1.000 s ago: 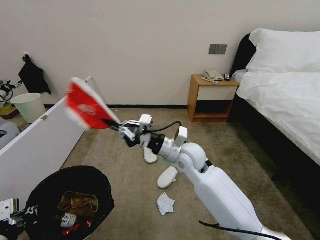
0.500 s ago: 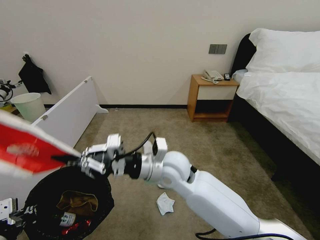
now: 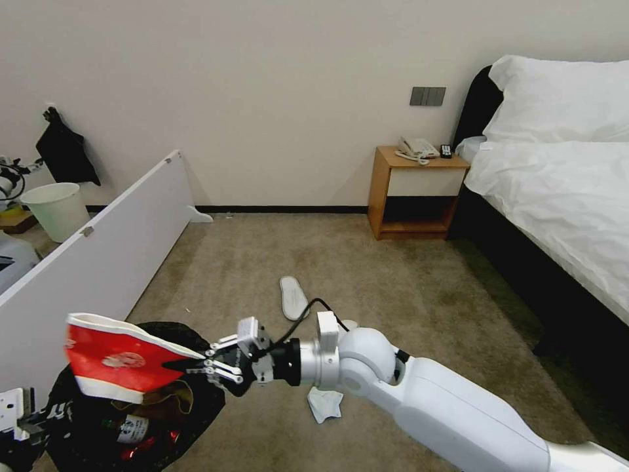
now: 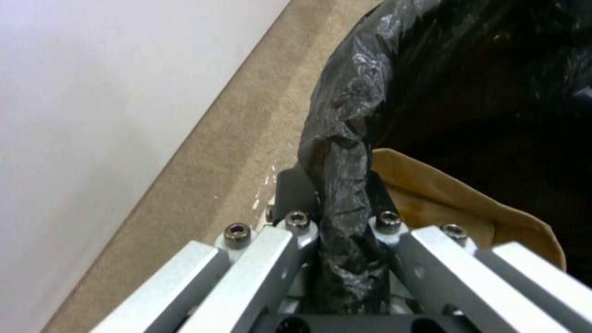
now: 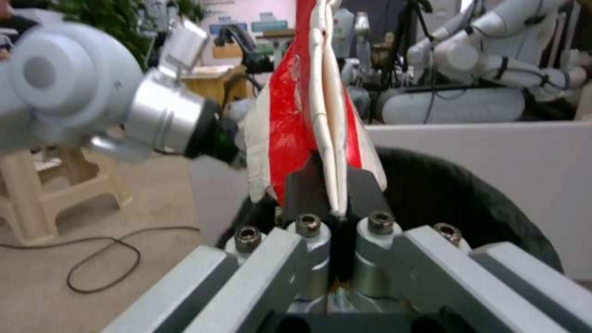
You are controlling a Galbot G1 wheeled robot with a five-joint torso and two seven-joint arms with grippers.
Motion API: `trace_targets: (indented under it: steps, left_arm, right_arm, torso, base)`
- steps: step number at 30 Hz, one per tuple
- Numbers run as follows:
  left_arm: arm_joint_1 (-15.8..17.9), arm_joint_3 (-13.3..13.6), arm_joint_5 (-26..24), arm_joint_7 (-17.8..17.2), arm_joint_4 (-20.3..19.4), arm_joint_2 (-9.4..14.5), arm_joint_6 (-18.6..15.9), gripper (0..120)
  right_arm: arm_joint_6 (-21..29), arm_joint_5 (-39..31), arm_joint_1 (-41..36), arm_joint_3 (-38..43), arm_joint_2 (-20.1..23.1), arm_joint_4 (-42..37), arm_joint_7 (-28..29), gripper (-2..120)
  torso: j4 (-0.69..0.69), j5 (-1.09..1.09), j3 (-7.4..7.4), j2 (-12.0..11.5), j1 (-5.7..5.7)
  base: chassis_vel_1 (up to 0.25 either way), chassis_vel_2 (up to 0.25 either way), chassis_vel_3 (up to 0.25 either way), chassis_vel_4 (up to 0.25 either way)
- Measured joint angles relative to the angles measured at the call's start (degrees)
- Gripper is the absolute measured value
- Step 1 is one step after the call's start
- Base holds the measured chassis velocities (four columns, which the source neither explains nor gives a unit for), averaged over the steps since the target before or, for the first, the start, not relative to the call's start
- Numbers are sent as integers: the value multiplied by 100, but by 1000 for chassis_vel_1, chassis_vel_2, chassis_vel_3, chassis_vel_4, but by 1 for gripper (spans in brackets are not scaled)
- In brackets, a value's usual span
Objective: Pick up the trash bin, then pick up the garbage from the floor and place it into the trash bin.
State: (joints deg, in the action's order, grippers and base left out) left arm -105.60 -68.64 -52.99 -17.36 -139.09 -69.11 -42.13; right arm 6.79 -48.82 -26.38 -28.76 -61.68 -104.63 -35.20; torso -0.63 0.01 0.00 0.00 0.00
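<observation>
Right gripper [image 3: 187, 364] seen lower left of head frame, jaws clamped on flattened red paper cup with white rim [image 3: 118, 364]; cup held above round bin lined with crinkly black plastic bag [image 3: 196, 400]. Left gripper [image 4: 336, 203] closed on bag-covered bin rim. Brown crumpled paper [image 3: 171, 395], small bottle [image 3: 133, 430], red scrap noted inside bin. White slipper [image 3: 293, 296] and crumpled white tissue [image 3: 324, 403] observed on beige carpet [image 3: 393, 288], frame centre.

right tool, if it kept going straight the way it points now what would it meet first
The right tool, shut on the flattened red paper cup, points across the black-lined round trash bin. Going straight, it would probably pass over the bin's far rim and meet the white board first; depth is unclear.
</observation>
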Motion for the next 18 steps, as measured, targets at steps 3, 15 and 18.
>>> trace_targets:
  steps: [3, 15, 18]
  left_arm:
    - [-9, -2, -2, 0, -4, 2, 0, 3]
    - [-37, 40, -31, 1, -40, 11, 0, 3]
    - [-73, 91, -34, 1, -67, 11, 0, 3]
  right_arm:
    - [0, 50, 0, 0, 1, 61, 0, 0]
    - [-7, 232, 25, -151, -213, 292, 37, 0]
    - [-9, 286, 44, -192, -328, 343, 82, 1]
  torso:
    - [0, 0, 0, 0, 0]
    - [0, -1, 0, 0, 0]
    - [1, -1, 0, 0, 0]
  base:
    - [0, 0, 0, 0]
    - [0, 0, 0, 0]
    - [0, 0, 0, 0]
